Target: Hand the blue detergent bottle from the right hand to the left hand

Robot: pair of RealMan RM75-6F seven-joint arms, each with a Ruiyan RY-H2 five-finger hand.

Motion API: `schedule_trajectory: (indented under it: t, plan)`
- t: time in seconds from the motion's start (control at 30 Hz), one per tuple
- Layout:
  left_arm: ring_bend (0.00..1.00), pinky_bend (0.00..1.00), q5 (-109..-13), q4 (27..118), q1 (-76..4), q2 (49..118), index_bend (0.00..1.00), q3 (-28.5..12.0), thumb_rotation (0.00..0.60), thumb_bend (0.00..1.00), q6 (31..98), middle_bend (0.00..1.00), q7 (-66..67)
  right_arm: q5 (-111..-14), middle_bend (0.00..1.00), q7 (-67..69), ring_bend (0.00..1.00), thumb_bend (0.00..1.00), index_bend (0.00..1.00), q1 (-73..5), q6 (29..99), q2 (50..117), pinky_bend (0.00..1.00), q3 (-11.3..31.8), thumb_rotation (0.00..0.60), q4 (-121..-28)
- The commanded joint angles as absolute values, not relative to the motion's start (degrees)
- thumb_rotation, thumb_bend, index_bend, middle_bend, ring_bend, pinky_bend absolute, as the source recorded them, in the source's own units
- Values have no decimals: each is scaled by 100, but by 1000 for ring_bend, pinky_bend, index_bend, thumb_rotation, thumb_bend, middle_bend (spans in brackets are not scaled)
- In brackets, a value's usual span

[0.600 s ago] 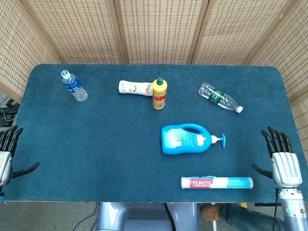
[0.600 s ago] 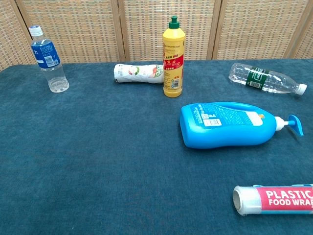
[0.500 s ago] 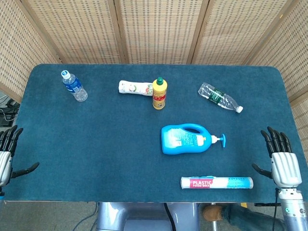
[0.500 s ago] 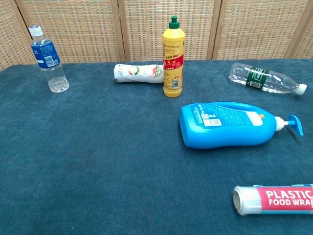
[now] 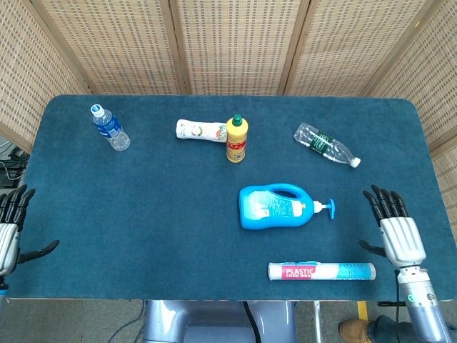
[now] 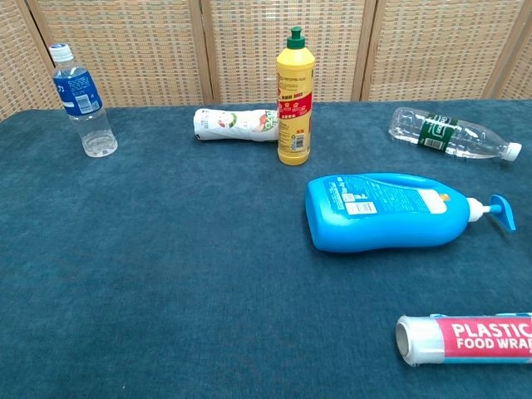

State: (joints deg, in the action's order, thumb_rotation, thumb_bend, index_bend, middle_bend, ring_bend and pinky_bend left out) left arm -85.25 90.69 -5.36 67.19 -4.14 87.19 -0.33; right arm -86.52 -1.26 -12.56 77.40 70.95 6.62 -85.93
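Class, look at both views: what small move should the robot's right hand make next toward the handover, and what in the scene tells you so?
Probably slide the right hand further toward the blue detergent bottle. The bottle lies on its side, untouched, pump pointing at that hand; the hand is open and holds nothing, apart from the bottle near the table edge. The left hand waits at the far side.

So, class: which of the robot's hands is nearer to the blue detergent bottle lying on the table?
The right hand. It hovers open just past the pump end of the blue detergent bottle, near the table's right edge. The left hand is open off the far left edge.
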Motion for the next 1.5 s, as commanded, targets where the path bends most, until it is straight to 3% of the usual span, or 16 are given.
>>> schedule_trajectory:
  t: [0.03,0.4,0.97,1.33,1.5]
  plan:
    - [0,0,-8442,9092,-579,6733,0,-453,600,0,8638,0,30,-8490,18,-261,4,0,9,-1916,6803,7118,0,826,600,-8585]
    - [0,0,-8258,9021,-693,6788,0,-511,600,0,8393,0,67,-7516,166,-1287,125,0,132,-2739,5644,7746,0,1144,600,-8335]
    - [0,0,-8303,8970,-728,6755,0,-495,600,0,8348,0,-101,-6181,198,-2275,163,32,173,-3265,4952,8417,19,1143,600,-7659]
    - [0,0,-8220,8971,-769,6764,0,-504,600,0,8249,0,-53,-5559,281,-2509,255,233,253,-3530,4693,8710,119,1185,600,-7305]
    - [0,0,-8214,8964,-789,6775,0,-501,600,0,8219,0,-36,-5505,433,-2394,404,504,413,-3590,4644,8768,244,1190,600,-7241]
